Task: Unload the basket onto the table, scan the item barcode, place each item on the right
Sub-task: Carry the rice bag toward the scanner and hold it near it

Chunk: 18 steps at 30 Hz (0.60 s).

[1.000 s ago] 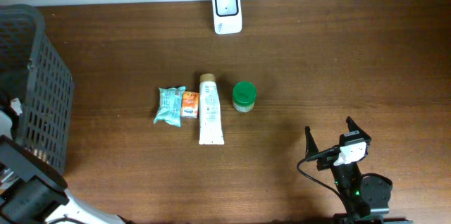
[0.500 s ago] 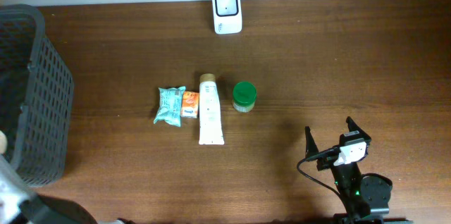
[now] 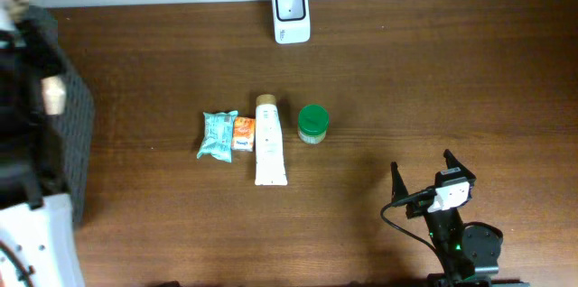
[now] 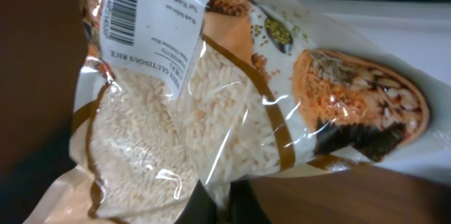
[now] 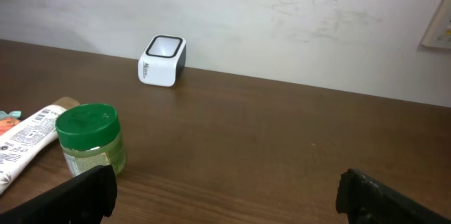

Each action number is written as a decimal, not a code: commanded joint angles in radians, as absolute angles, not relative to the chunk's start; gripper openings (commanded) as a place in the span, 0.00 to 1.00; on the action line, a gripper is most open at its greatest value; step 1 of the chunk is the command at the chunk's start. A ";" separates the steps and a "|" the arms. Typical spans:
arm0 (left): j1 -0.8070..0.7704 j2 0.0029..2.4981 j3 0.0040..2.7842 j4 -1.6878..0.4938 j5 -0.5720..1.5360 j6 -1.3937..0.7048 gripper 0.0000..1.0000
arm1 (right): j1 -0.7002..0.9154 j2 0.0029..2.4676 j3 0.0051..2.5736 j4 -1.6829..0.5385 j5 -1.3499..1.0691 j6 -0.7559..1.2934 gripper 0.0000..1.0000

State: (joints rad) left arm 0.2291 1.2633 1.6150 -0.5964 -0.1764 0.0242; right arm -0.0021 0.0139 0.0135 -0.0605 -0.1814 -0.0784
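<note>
A clear rice bag [image 4: 232, 111] with orange-brown print fills the left wrist view. A white label with a barcode [image 4: 121, 14] sits on its upper left. My left gripper [image 4: 227, 199] is shut on the bag's lower edge, with plastic pinched between the dark fingers. From overhead, the left arm [image 3: 27, 143] looms large over the basket at the far left, and the bag is hard to make out there. The white scanner [image 3: 291, 13] stands at the table's back edge, also in the right wrist view as the scanner [image 5: 162, 60]. My right gripper [image 3: 421, 162] rests open at the front right, holding nothing.
A dark mesh basket [image 3: 79, 134] stands at the left edge, mostly hidden by the arm. In the table's middle lie a teal packet [image 3: 217, 134], a small orange packet [image 3: 243, 133], a white tube [image 3: 268, 140] and a green-lidded jar [image 3: 312, 124].
The left arm has risen from the lower left corner up over the basket, toward the camera. The right arm and the items on the table have not moved.
</note>
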 commanded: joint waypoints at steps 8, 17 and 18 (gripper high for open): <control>-0.366 1.457 1.637 -0.712 -0.071 -0.449 0.00 | 0.000 0.006 0.006 -0.064 -0.179 -0.071 0.98; -0.619 1.767 1.637 -0.620 -0.071 -0.829 0.00 | 0.000 0.006 0.006 -0.064 -0.179 -0.071 0.98; -0.638 1.781 1.637 -0.595 -0.071 -0.845 0.00 | 0.000 0.006 0.006 -0.064 -0.179 -0.071 0.98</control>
